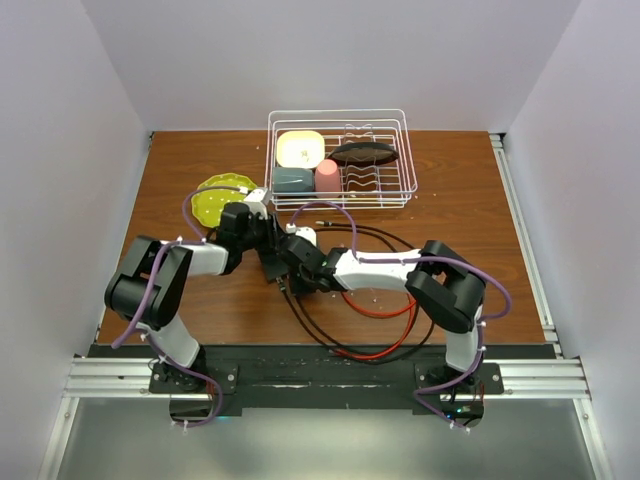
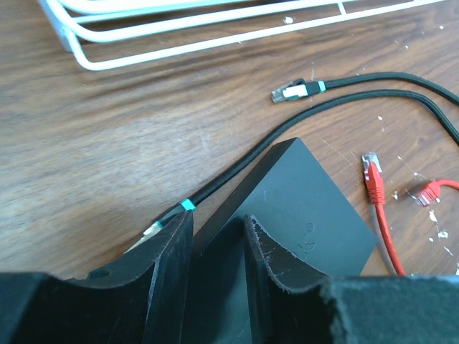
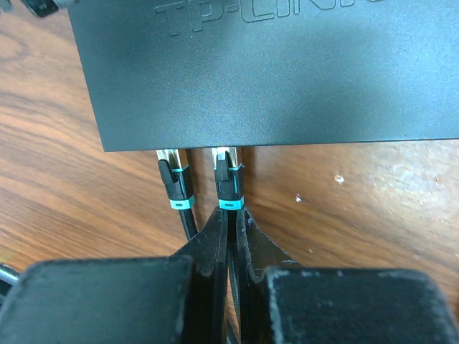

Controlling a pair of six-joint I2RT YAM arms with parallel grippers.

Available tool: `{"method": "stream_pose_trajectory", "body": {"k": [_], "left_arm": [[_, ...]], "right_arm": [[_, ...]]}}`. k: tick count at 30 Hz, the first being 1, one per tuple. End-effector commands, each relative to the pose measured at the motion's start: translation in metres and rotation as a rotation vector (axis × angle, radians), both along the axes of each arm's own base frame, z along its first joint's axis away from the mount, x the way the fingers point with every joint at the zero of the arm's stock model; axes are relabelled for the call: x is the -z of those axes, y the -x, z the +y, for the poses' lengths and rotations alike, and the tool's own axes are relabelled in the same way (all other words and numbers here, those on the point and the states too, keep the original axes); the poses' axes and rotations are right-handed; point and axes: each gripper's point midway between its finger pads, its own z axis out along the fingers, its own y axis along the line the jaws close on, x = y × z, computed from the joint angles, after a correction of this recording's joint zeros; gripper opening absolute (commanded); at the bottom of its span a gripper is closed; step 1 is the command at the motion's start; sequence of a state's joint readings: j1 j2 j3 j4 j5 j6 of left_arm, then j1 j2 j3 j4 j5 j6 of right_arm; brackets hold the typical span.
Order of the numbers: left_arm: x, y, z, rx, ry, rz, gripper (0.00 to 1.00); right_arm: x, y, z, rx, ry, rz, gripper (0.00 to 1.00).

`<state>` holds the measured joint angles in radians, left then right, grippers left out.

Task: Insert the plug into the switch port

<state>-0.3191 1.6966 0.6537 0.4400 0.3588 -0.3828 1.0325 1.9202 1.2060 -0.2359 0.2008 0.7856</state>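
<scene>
Right fingers are clenched on the black cable just behind the plug, its cyan band right at their tips. Plug nose meets the port edge of the switch; we can't tell if it's seated. A second plug, same cyan band, sits just beside it on that edge. Left fingers grasp the switch, one on each side. We have the switch flat on the counter, with the white dish rack well beyond it. Near the switch, a loose black plug and a red plug lie free.
</scene>
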Motion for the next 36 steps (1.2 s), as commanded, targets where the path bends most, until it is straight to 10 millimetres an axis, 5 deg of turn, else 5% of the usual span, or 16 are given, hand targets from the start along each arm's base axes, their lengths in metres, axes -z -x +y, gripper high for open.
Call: {"method": "stream_pose_trajectory", "body": {"k": [1, 13, 22, 32, 36], "left_arm": [[0.053, 0.119, -0.016, 0.158, 0.008, 0.437, 0.00], [0.056, 0.120, -0.013, 0.139, -0.025, 0.442, 0.00], [0.036, 0.079, 0.011, -0.031, -0.091, 0.343, 0.02], [0.003, 0.033, 0.031, -0.187, -0.103, 0.247, 0.53], [-0.018, 0.017, 0.035, -0.225, -0.106, 0.179, 0.63]], "right_arm": [[-0.053, -0.112, 0.013, 0.254, -0.172, -0.296, 0.00], [-0.053, -0.099, 0.003, 0.226, -0.154, -0.275, 0.00], [-0.022, -0.060, -0.031, 0.182, -0.111, -0.195, 0.04], [-0.016, -0.028, -0.042, 0.116, -0.082, -0.169, 0.29], [-0.015, -0.018, -0.034, 0.079, -0.077, -0.162, 0.30]]}}
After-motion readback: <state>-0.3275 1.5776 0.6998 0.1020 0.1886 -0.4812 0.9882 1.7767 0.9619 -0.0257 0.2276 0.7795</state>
